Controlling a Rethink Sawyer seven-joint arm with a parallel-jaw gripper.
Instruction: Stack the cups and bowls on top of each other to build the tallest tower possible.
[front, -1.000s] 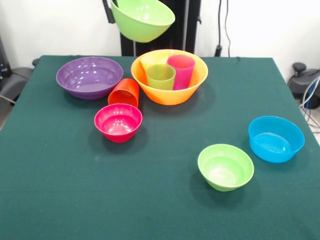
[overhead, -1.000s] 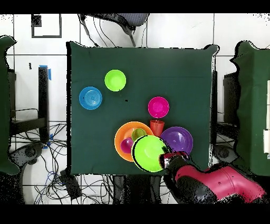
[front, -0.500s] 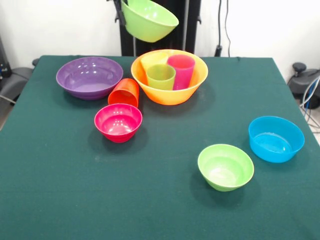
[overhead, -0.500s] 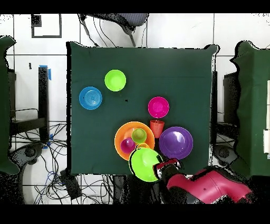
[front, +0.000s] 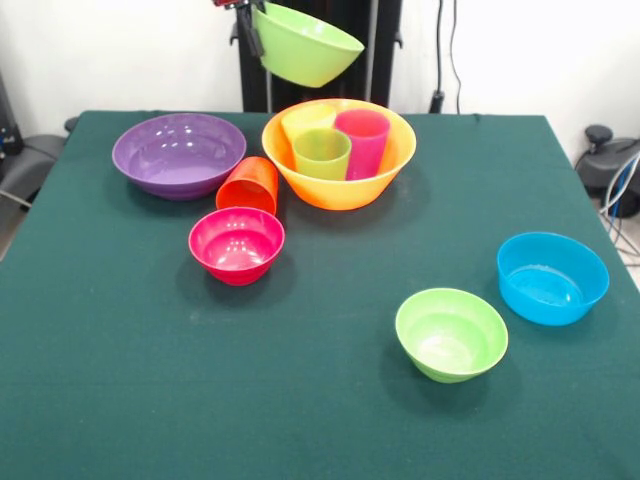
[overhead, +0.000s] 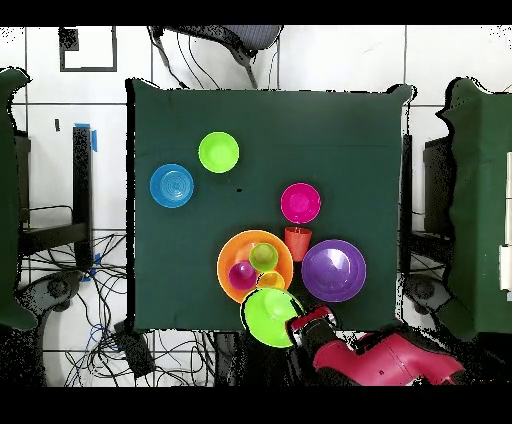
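Gripper (front: 247, 20) clamped on the rim of the large green bowl (front: 305, 45), which over the last second has sunk and drifted back off the orange bowl (front: 338, 152) and its three cups (front: 322, 150) — capping, by my reading, not yet begun.

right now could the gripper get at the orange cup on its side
No: the gripper is shut on the big green bowl, held high. The orange cup also lies wedged among the purple, orange and pink bowls.
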